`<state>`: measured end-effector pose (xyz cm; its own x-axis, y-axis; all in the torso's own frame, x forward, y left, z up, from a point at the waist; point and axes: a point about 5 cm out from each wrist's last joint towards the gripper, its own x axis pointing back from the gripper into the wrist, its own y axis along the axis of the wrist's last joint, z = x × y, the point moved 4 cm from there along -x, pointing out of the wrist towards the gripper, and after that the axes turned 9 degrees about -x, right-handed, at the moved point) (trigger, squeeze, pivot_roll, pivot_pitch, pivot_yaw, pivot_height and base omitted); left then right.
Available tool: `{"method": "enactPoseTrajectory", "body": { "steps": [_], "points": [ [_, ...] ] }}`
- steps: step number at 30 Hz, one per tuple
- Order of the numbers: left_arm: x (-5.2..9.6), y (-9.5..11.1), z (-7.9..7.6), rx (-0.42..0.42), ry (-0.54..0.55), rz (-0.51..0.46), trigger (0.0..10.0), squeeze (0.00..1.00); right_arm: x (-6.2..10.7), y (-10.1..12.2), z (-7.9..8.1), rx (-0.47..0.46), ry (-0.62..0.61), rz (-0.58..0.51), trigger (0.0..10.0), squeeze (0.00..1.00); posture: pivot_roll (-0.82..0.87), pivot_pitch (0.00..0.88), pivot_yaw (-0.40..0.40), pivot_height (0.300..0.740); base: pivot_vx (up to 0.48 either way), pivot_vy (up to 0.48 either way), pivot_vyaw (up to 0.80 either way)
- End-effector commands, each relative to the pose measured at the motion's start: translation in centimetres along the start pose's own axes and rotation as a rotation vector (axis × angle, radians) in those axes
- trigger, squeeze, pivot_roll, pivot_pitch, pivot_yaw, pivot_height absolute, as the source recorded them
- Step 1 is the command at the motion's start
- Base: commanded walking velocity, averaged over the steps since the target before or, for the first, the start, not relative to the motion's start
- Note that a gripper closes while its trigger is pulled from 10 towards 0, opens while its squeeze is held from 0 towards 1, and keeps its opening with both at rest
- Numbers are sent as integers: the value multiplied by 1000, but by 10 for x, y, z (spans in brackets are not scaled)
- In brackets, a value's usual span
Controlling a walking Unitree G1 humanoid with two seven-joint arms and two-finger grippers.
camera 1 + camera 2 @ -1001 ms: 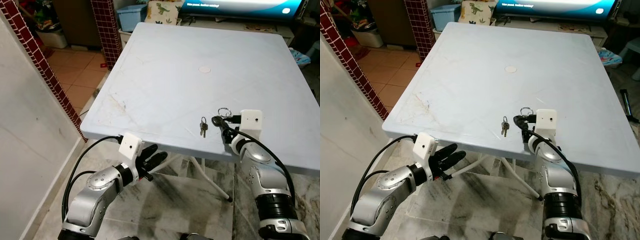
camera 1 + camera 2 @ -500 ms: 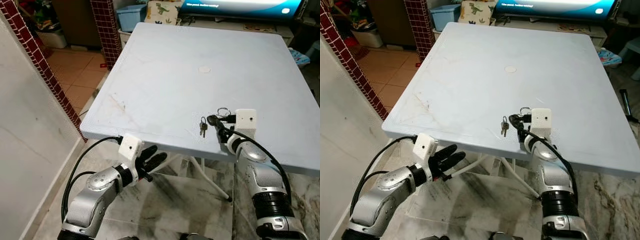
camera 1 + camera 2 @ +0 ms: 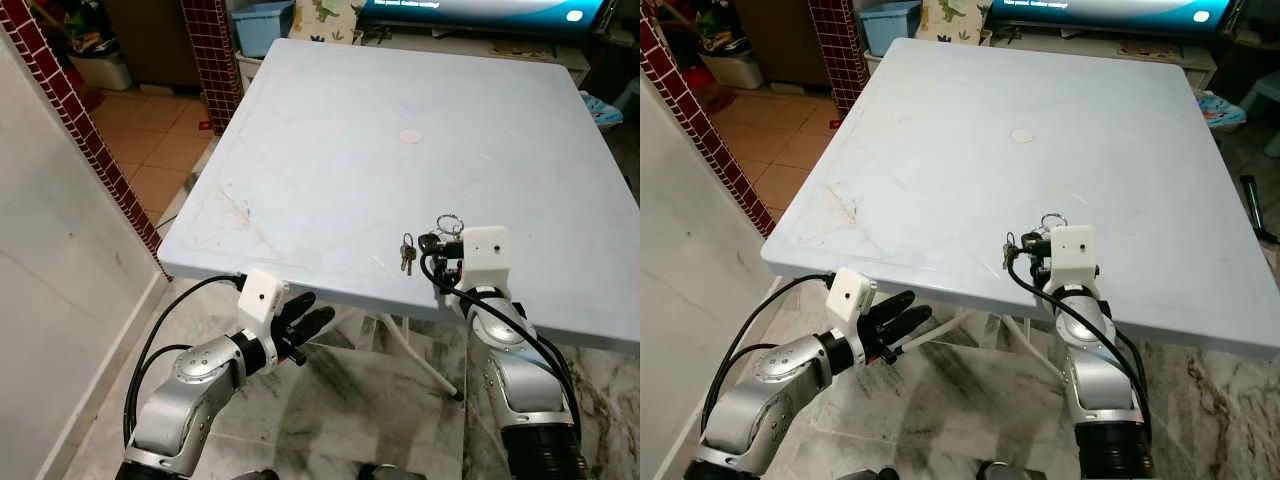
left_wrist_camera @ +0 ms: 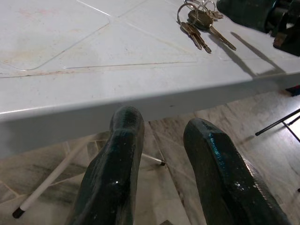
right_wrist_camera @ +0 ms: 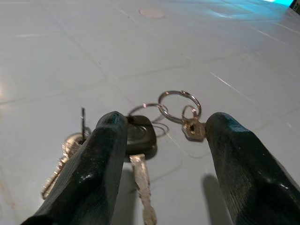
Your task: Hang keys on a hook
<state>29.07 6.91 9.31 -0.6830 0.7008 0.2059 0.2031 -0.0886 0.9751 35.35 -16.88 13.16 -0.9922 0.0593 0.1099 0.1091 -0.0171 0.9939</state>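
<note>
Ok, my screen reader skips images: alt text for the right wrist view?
The right gripper, fingers open, straddles a bunch of keys with linked rings, lying on a pale blue table.

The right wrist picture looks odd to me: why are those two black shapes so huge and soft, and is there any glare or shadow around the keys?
In the right wrist view, the right gripper sits nearest the lens, so its open black fingers look large and slightly blurred; the bunch of silver keys on rings lies sharper between them, casting small dark shadows on the pale blue plastic table, with a cyan glow at its far corner.
</note>
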Motion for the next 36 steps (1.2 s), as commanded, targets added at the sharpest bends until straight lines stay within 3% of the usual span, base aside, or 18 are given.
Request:
{"method": "enactPoseTrajectory", "body": {
  "steps": [1, 8, 11, 19, 23, 24, 25, 26, 36],
  "points": [
    [-1, 0, -2, -9, -2, 2, 10000, 0, 1, 9, 7, -13, 30, -44, 10000, 0, -98, 148, 1, 740, 0, 0, 0],
    [-1, 1, -1, -9, 1, 0, 10000, 0, -3, 8, 15, -103, 84, -37, 10000, 0, -97, 148, -1, 740, 0, 0, 0],
    [-1, 1, -1, -10, 2, 1, 10000, 0, -10, 2, 11, -166, 73, 3, 10000, 0, -92, 146, -3, 740, 0, 0, 0],
    [0, 0, -1, -12, -2, 3, 10000, 0, -16, -18, -4, -155, 43, 85, 10000, 0, -89, 143, 1, 740, 0, 0, 0],
    [0, 0, -2, -13, -6, 5, 10000, 0, -18, -29, -8, -193, 30, 132, 9725, 0, -90, 143, 2, 740, 0, 0, 0],
    [-1, 0, -2, -14, -7, 6, 10000, 0, -19, -32, -9, -199, 27, 145, 6431, 0, -90, 143, 2, 740, 0, 0, 0],
    [-1, 0, -2, -15, -7, 6, 10000, 0, -19, -35, -11, -204, 23, 155, 4431, 0, -90, 143, 2, 740, 0, 0, 0],
    [-1, 0, -2, -16, -8, 6, 10000, 0, -19, -38, -11, -208, 22, 167, 0, 0, -90, 143, 2, 740, 0, 0, 0],
    [0, 0, -2, -17, -4, 7, 10000, 0, -20, -47, -13, -219, 26, 206, 0, 0, -85, 143, 1, 740, 0, 0, 0]
  ]
}}
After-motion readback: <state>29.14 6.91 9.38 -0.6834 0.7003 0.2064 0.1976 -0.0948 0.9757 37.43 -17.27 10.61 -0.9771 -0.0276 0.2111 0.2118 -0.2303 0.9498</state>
